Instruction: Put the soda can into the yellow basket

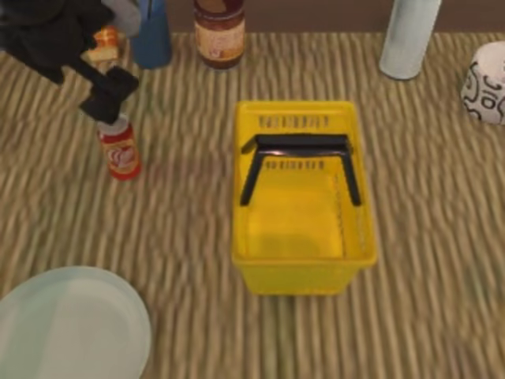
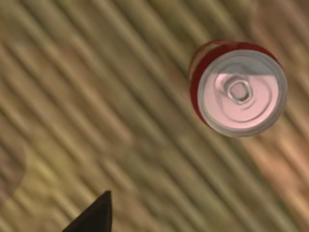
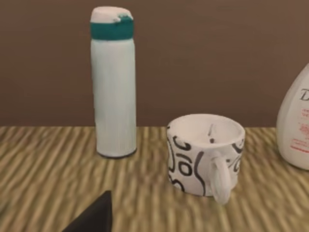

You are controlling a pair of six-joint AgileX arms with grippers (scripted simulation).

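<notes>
soda can vs. the rest, by size: the can is the smallest thing that matters here, so the list runs down to it.
table: striped woven surface filling the top view.
yellow basket: largest container, centre of the top view, a little right of middle; black handles folded across its upper half; inside looks bare.
pale plate: lower left corner of the top view, well apart from the basket.
white bottle: upper right of the top view; the right wrist view shows it upright with a teal band.
brown jar: upper middle edge, not the task's can.
blue container: upper left, beside the left arm.
patterned mug: right edge of the top view.
soda can: upright on the table in the left part of the top view, well left of the basket; long axis vertical, silver top facing up in the left wrist view.
left gripper: upper left of the top view, just above the can's top edge in the frame; cannot tell whether its fingers are spread or closed, and nothing sits in them.
key relation: the can lies just below the left gripper in the top view, off-centre in the left wrist view; the left arm is clearly nearer.
right arm: out of the top view, parked; its wrist camera faces the bottle and mug.
judged step: still lining up over the can, grasp not yet made.
</notes>
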